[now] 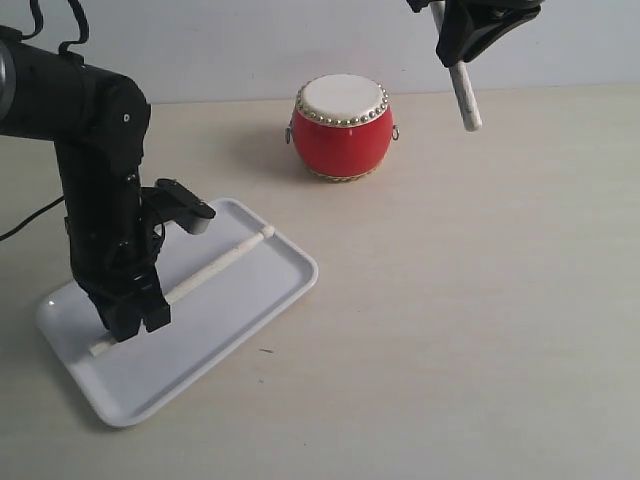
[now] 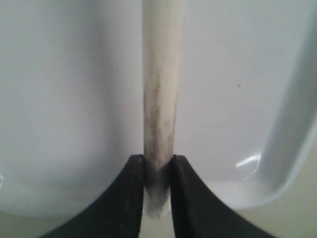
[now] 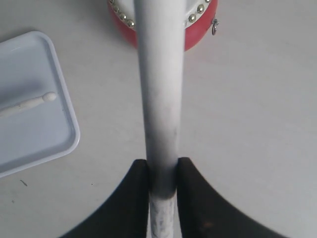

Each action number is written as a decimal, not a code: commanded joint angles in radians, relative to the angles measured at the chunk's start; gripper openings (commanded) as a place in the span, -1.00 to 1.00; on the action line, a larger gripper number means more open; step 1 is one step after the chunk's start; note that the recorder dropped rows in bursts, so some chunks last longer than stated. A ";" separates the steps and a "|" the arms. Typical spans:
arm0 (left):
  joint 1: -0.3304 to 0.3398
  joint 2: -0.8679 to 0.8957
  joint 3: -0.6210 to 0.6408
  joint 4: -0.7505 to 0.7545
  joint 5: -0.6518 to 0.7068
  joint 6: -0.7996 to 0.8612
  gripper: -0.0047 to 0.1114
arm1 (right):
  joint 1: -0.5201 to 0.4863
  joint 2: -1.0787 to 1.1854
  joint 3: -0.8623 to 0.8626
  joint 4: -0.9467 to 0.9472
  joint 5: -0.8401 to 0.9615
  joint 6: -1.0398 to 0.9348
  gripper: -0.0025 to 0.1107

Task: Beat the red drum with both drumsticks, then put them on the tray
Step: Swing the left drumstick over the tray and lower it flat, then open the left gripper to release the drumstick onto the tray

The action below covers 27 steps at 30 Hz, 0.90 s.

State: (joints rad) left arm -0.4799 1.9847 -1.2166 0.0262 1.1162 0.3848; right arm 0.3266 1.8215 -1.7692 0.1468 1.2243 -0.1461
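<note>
The red drum (image 1: 340,125) stands upright at the back of the table, cream skin up. One drumstick (image 1: 215,262) stretches low along the white tray (image 1: 240,300), and my left gripper (image 1: 128,318) is shut on its butt end. The left wrist view shows that stick (image 2: 161,99) pinched between the jaws of the left gripper (image 2: 158,163) over the tray floor (image 2: 74,99). My right gripper (image 1: 457,52) hangs high to the right of the drum, shut on the other drumstick (image 1: 465,100), which points down. The right wrist view shows this stick (image 3: 159,89) clamped in the gripper (image 3: 163,166), its far end over the drum (image 3: 198,37).
The tray (image 3: 29,134) sits at the front left, angled to the table edge, with the left arm's black body over its near-left corner. Bare pale tabletop (image 1: 470,300) lies to the tray's right and in front of the drum.
</note>
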 commanded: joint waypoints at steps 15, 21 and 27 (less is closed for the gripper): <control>0.003 -0.002 0.003 -0.015 0.004 -0.007 -0.92 | -0.002 -0.006 -0.002 0.009 -0.003 -0.008 -0.96; 0.003 -0.002 0.003 -0.014 0.004 -0.027 -0.92 | -0.002 -0.006 -0.002 0.009 -0.003 -0.008 -0.96; 0.003 -0.002 0.003 -0.014 0.008 -0.027 -0.92 | -0.002 -0.006 -0.002 0.009 -0.003 -0.008 -0.96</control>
State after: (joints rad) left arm -0.4799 1.9847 -1.2158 0.0169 1.1211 0.3644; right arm 0.3266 1.8215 -1.7692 0.1548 1.2243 -0.1461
